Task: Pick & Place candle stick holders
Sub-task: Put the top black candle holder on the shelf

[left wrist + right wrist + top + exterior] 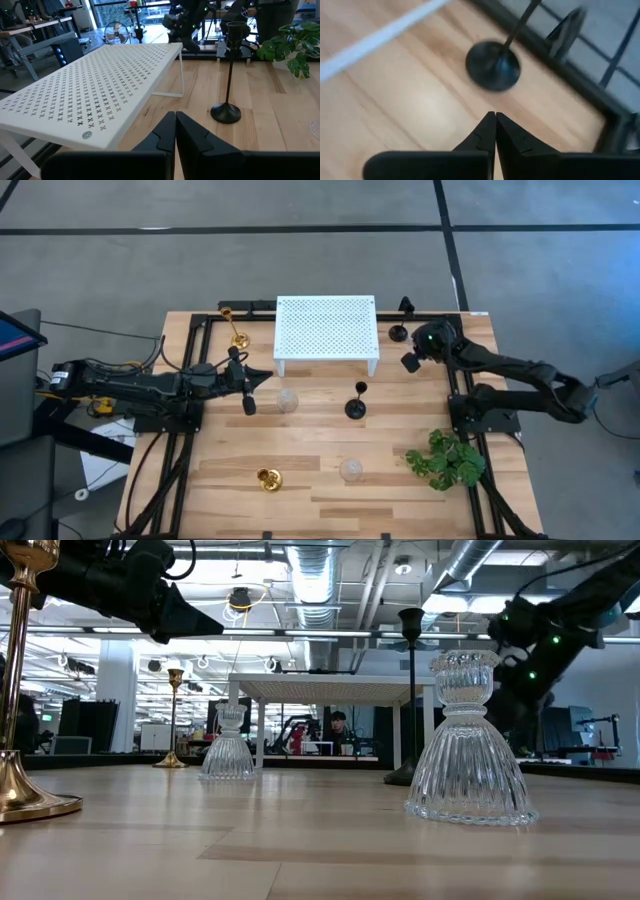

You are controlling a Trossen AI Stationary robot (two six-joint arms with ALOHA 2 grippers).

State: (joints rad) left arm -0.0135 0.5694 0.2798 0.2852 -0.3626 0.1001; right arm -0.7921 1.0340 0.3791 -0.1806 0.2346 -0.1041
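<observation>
While all six candle holders stand on the bench (330,465), none sits on the white platform (326,328), so the placing looks not yet begun, if the platform is the goal.

Largest to smallest:
- Platform: at the bench's far edge, nothing on top.
- Plant (447,457): right near corner.
- Left gripper (249,406): clenched, empty, hovering by the platform's left leg.
- Right gripper (410,361): clenched, empty, just off the platform's right end, near the black holder (398,333) at the far edge.
- Second black holder (356,406): tall stem, in front of the platform.
- Gold holders: tall one (238,338) far left, squat one (268,478) near left.
- Glass holders: one (288,400) mid-bench, one (351,470) nearer.

Judgement: all six remain.
</observation>
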